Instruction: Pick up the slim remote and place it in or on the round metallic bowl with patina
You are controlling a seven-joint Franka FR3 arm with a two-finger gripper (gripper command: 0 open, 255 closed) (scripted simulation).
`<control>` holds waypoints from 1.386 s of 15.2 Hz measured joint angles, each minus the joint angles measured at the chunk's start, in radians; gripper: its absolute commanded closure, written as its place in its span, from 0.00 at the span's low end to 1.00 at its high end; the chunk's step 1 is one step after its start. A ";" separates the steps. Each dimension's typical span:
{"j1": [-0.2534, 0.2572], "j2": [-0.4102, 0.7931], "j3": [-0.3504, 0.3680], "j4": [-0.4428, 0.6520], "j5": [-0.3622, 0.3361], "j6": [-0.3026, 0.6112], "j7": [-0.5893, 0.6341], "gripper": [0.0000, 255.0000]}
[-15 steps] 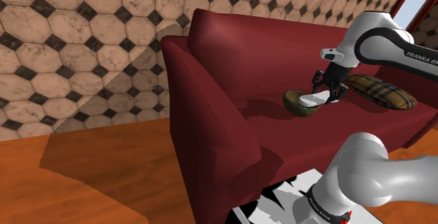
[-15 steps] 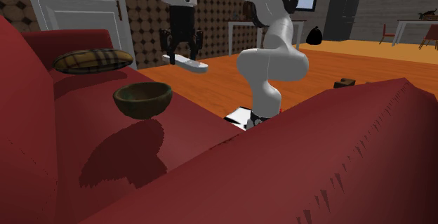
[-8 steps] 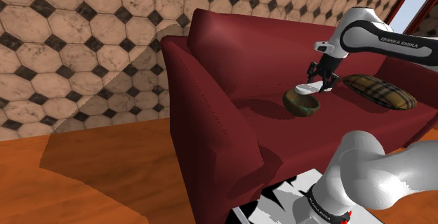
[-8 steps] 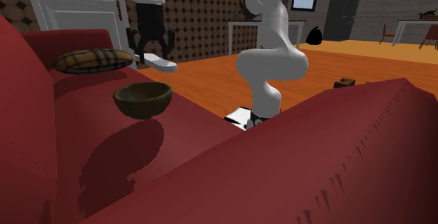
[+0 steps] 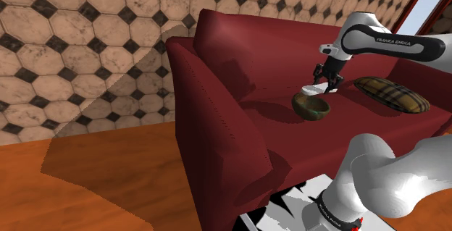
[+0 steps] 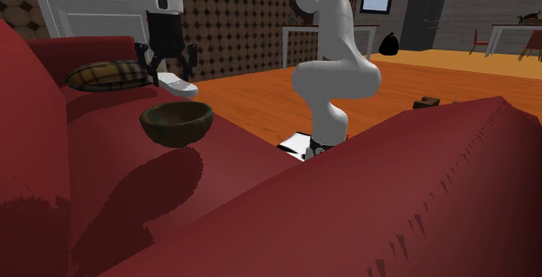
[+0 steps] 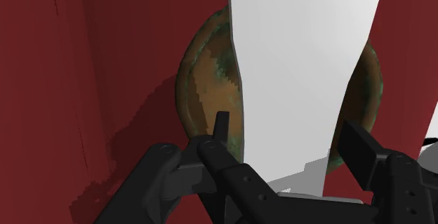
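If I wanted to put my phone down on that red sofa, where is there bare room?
The widest bare stretch of seat lies between the armrest and the bowl. It is crowded from the bowl to the plaid cushion: the pincer hangs there over the bowl, clasping the white remote.

The remote (image 7: 302,75) clasped in the gripper (image 7: 286,128) is plain white, smooth and matt, and its material cannot be told. The gripper itself is flat matt black. Just below it, the bowl (image 7: 207,82) looks like aged metal, dull brown mottled with green patina. The sofa (image 5: 217,85) under the bowl is dark red, matt and cloth-like, with stitched seams. Near the gripper lies a tartan cloth cushion (image 5: 391,93). The arm (image 5: 391,182) is glossy white, and the floor (image 5: 94,186) is smooth orange wood.
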 measured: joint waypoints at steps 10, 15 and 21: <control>0.008 0.011 -0.082 -0.100 -0.049 0.126 0.017 1.00; 0.007 0.010 -0.086 -0.108 -0.052 0.133 0.019 1.00; 0.007 0.010 -0.086 -0.108 -0.052 0.134 0.019 0.00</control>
